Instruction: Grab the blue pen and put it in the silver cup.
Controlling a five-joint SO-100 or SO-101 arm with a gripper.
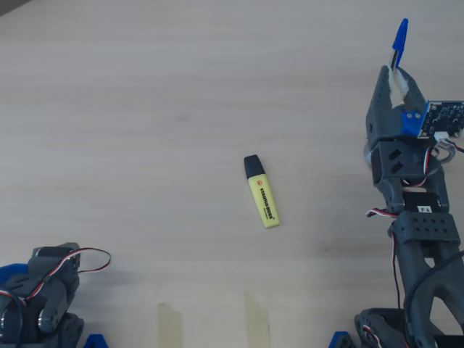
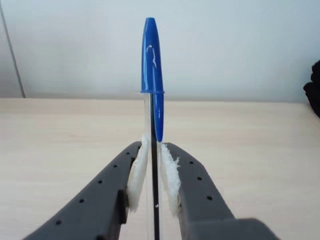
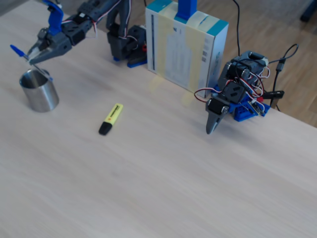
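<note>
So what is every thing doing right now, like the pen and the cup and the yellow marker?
blue pen: capped, clamped between the padded fingers, held off the table near the cup.
gripper: shut on the pen.
silver cup: upright on the table, pen not in it yet.
yellow highlighter: lying flat, black cap on, untouched.
second arm: parked, gripper tip pointing down.

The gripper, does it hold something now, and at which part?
Yes. The gripper holds the blue pen by its clear barrel, just below the blue cap.
</note>
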